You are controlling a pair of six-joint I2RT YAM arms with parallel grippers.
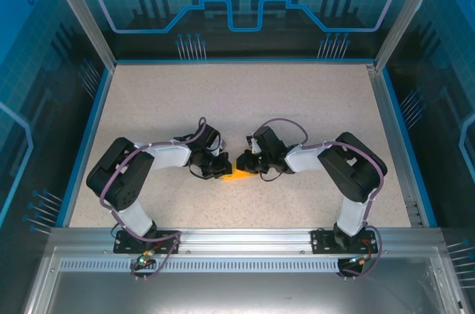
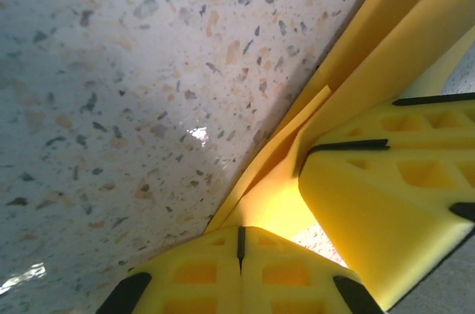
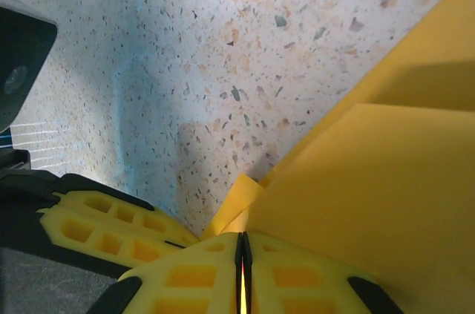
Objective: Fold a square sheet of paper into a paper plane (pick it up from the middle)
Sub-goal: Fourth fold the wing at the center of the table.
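Paper (image 1: 239, 174) sits about mid-table, slightly near side, squeezed between the two grippers. It's already creased into several layers, w/ flaps overlapping in the left wrist view (image 2: 415, 24) and the right wrist view (image 3: 371, 180). It looks thin, light and floppy, prob. slippery on the pads, and it'll tear or crumple if tugged apart, so best held on the stiffer folded edge near the middle, not a loose corner. Left gripper (image 1: 223, 168) has its fingers clenched tight (image 2: 240, 231), and the paper edge seems to run into the seam. Right gripper (image 1: 249, 164) is slightly open (image 3: 242, 236), w/ a sliver of paper showing in the seam. Both tips nearly touch, low over the speckled table (image 1: 245, 99).
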